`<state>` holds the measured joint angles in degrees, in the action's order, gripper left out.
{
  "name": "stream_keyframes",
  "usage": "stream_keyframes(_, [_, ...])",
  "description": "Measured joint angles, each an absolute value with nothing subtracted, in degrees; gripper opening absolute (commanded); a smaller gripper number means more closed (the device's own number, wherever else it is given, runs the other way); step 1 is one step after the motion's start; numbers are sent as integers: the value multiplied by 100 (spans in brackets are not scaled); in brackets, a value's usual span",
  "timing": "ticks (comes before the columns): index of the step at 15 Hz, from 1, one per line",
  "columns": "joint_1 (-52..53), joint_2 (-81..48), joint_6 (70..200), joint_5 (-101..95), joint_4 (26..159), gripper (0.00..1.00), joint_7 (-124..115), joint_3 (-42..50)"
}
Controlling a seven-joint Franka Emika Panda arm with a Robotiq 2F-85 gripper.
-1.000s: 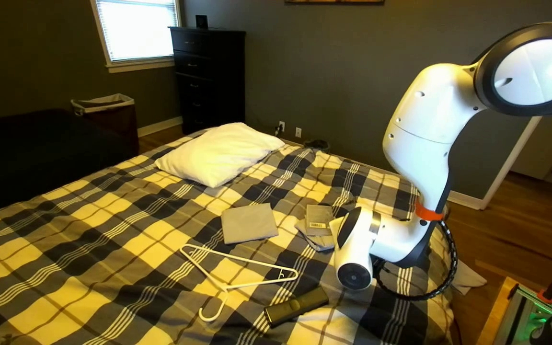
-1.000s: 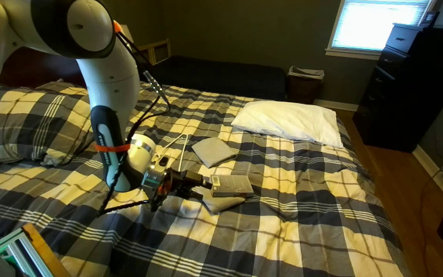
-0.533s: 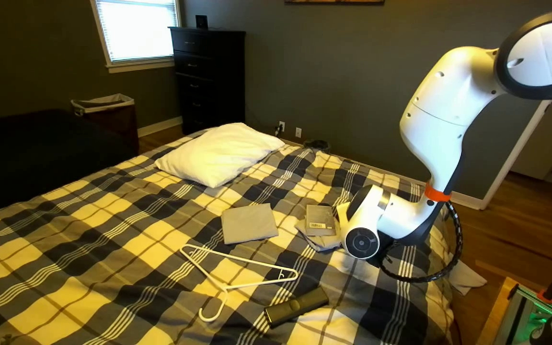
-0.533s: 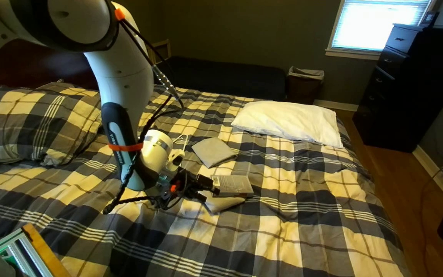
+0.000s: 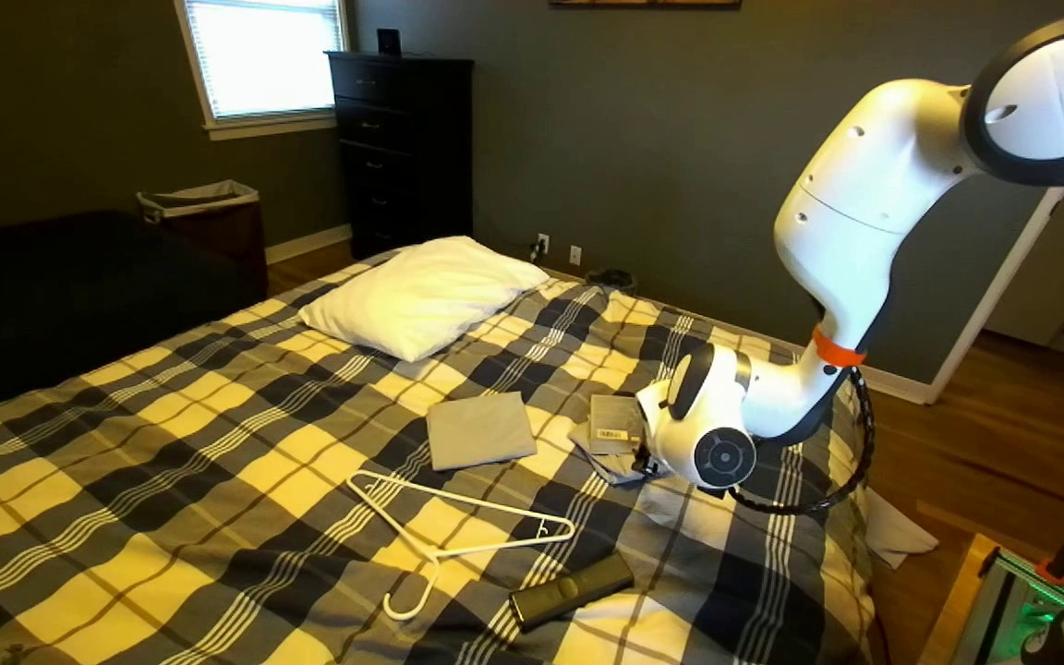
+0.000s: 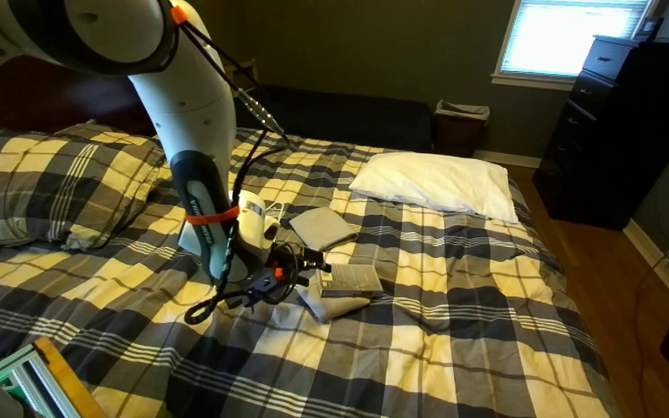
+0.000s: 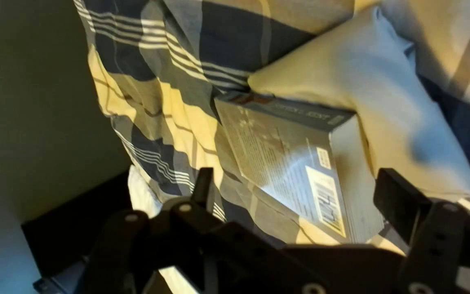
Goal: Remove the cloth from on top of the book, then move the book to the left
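Book (image 7: pixel 278 151): printed side up, lying on a folded cloth (image 7: pixel 402 110)
Gripper (image 7: pixel 301 190): fingers (image 7: pixel 398 200) spread wide, close to one end of the book
Lone cloth (image 5: pixel 481 429): flat on the bed (image 5: pixel 218 480), near the hanger (image 5: pixel 435 555), apart from the book

I read the flat, rectangular book (image 7: pixel 273 147) as mid-grey with a white barcode label (image 7: pixel 325 200), the folded fabric cloth (image 7: pixel 386 102) as plain pale grey, and the fabric bedspread (image 5: pixel 218 443) as navy, grey and cream plaid with thin white stripes.
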<state>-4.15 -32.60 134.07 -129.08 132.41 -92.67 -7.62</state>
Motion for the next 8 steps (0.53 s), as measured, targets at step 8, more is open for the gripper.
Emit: stream_keyframes(8, [-1005, -3355, 15097, -13864, 12830, 100, -9077, -799])
